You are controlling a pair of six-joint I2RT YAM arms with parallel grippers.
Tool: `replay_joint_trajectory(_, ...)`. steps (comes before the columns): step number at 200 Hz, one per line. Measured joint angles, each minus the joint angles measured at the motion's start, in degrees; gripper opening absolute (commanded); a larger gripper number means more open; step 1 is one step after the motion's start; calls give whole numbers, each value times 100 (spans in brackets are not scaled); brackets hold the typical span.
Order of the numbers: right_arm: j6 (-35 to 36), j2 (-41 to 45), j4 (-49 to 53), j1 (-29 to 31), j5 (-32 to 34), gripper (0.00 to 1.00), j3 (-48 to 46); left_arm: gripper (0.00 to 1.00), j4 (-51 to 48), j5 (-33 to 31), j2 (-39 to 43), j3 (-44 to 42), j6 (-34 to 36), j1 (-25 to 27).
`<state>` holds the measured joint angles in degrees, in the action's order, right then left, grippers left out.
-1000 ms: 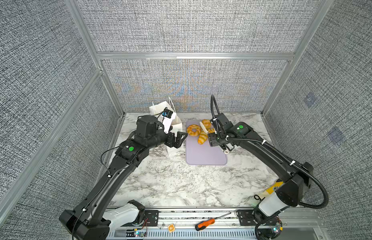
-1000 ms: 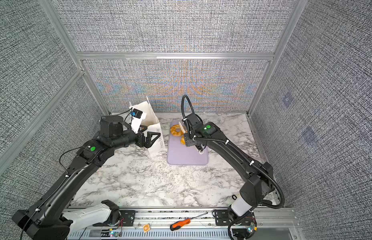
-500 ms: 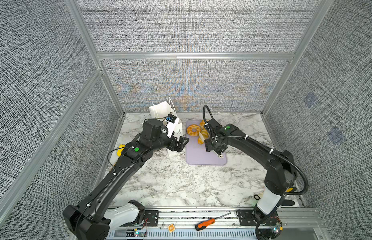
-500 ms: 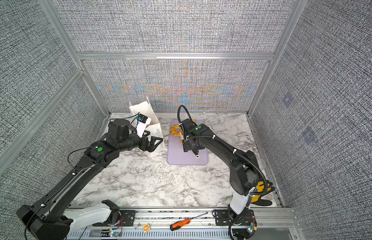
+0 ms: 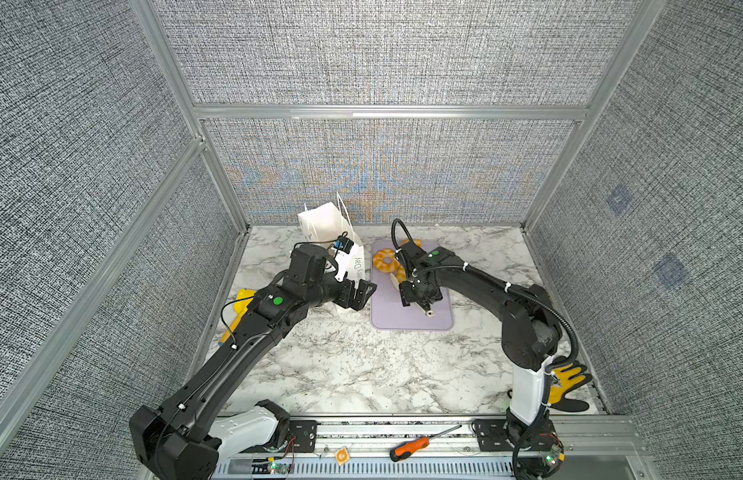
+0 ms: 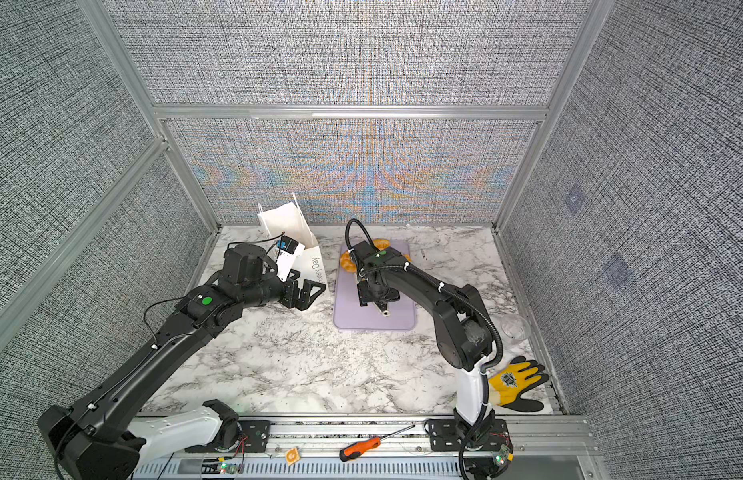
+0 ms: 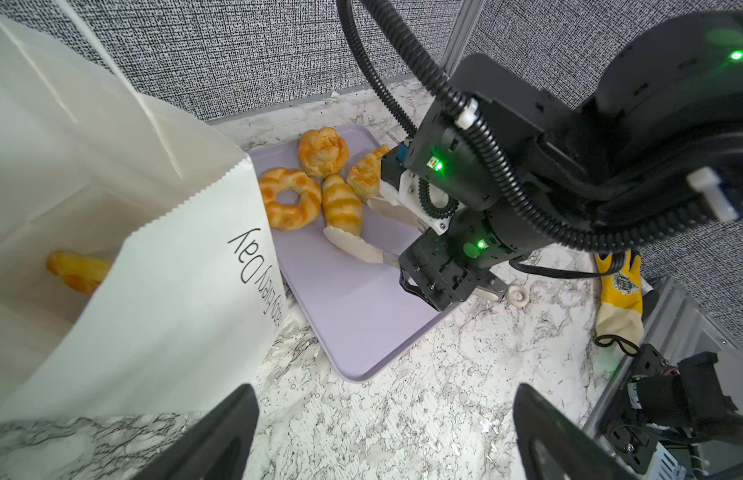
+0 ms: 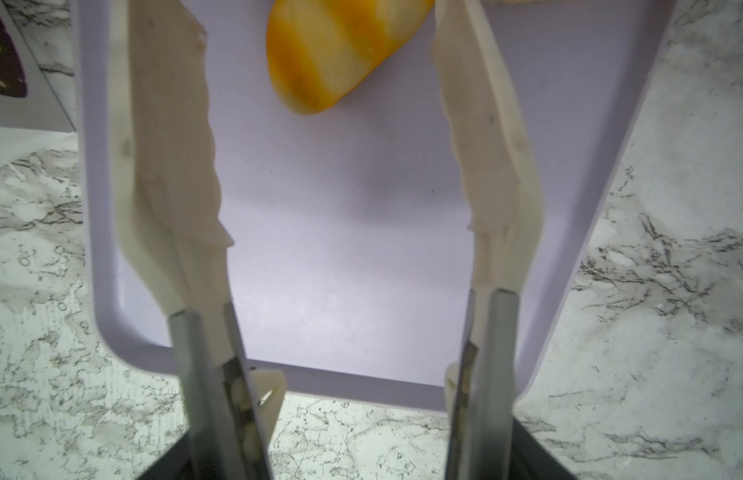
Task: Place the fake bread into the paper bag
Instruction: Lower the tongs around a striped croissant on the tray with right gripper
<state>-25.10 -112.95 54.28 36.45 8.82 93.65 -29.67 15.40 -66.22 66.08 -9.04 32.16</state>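
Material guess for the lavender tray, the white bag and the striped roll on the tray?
Tray: likely moulded plastic, satin-matte; uniform colour, rounded corners, raised rim.
Bag: paper, matte; crisp fold creases, serrated top edge.
Striped roll: probably hard plastic or vinyl, glossy; smooth sheen, painted-looking orange bands.

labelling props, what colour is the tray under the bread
Pale lilac tray, plain with no pattern; clearest in the left wrist view.
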Motion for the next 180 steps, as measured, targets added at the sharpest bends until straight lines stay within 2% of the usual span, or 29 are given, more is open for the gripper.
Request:
replay_joint_trajectory(66, 7, -398, 243, -7, 142, 72, 175, 97, 0, -26, 17, -22, 0, 0)
replay_joint_trajectory(180, 426, -258, 455, -44, 186, 56, -157, 97, -2, -26, 17, -33, 2, 0)
